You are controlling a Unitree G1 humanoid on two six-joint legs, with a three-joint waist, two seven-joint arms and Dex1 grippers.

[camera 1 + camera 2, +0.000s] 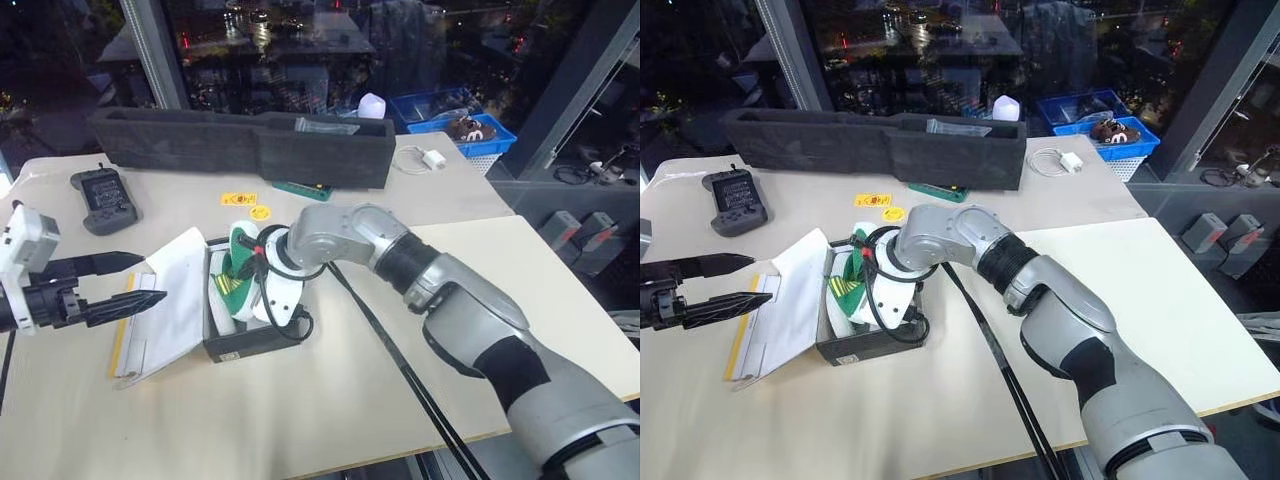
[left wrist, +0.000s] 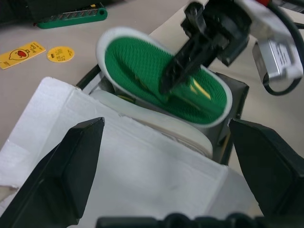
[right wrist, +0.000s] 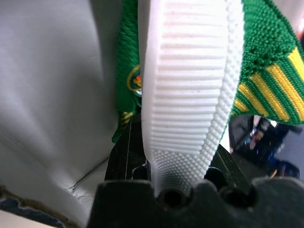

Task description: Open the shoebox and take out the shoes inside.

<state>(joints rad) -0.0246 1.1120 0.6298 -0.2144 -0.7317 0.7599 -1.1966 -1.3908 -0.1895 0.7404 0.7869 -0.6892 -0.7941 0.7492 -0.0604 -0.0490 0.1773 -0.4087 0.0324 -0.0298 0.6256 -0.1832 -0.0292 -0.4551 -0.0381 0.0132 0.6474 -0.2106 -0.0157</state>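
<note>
Left wrist view, right end effector clamped on one green-insoled shoe, tilted above the open shoebox on the worktop, left end effector spread wide beside the lid.

Head pair looks forward and down over the table. Left wrist view sits close above the open shoebox; right wrist view presses right against a shoe sole.
</note>
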